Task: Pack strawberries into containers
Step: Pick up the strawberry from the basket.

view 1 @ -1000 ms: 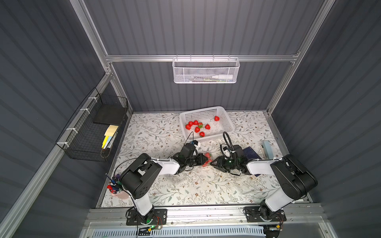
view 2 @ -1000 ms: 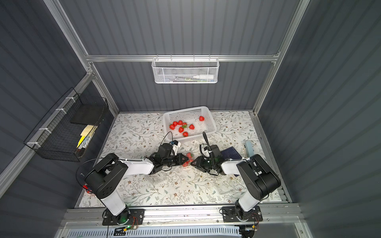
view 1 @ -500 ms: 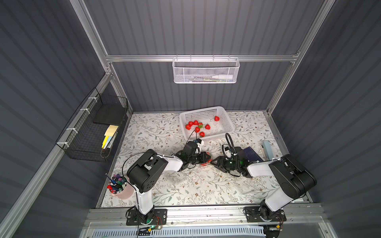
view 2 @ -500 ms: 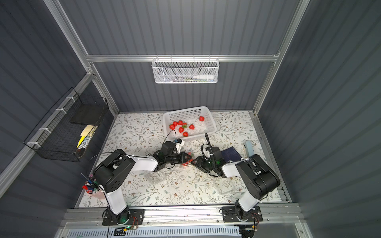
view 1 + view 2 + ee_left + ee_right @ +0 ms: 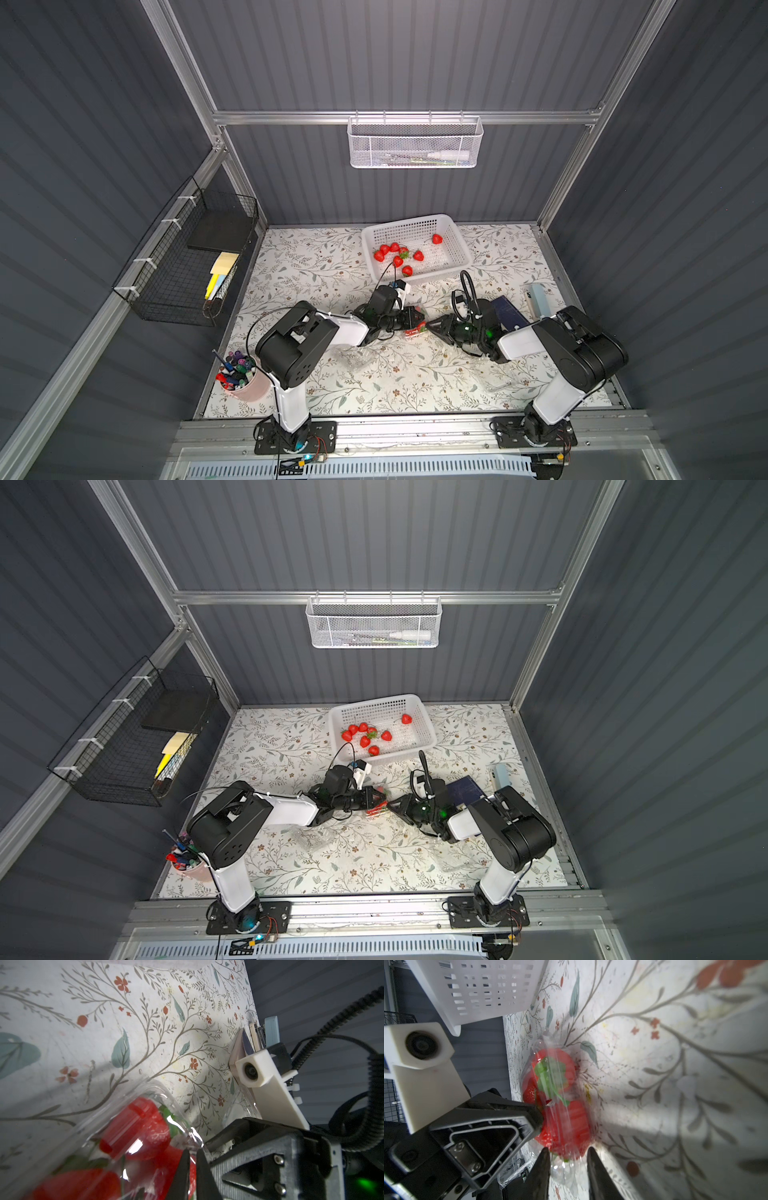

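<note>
Now my left gripper [image 5: 192, 1153] is pinched shut on the rim of the clear box [image 5: 154, 1093] of strawberries [image 5: 137, 1126], in the middle of the table [image 5: 395, 382]. My right gripper [image 5: 568, 1152] stands half open at the box's other end.

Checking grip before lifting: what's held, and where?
The left gripper pinches the clear container by its rim; the right gripper straddles its far end, grip unclear.

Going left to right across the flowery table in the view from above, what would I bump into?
Pink pen cup → left gripper, pinching the clear strawberry container → right gripper → dark blue book → pale blue box.
</note>
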Available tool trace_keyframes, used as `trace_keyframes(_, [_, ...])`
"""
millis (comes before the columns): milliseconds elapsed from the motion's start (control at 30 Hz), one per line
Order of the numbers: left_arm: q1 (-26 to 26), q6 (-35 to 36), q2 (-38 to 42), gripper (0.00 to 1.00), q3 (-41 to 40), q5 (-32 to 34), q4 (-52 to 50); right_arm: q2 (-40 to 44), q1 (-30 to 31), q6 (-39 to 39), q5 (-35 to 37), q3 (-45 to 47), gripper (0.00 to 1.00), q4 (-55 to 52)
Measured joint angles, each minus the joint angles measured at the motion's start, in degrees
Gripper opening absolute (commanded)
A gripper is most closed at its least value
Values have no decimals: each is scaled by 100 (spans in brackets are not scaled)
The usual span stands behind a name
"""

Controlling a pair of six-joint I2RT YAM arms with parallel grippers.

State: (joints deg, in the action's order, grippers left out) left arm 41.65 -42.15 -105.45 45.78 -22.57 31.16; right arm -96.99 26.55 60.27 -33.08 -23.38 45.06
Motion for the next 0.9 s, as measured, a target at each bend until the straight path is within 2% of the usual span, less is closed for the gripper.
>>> trace_keyframes(367, [-11,-210,-13,11,-341,-7,640,-92,-13,83,4,26,24,219])
trace_keyframes(600, [-11,-214,-33,11,-302,-17,601,-72,-26,101,59,46,38,160])
trace_keyframes(733, [-4,-52,-33,12,81,22,22,374,-26,-140,144,7,42,-575])
trace_keyframes(900, [-4,216,66,16,680,332,-890,1478,-24,-730,452,-313,46,-2033])
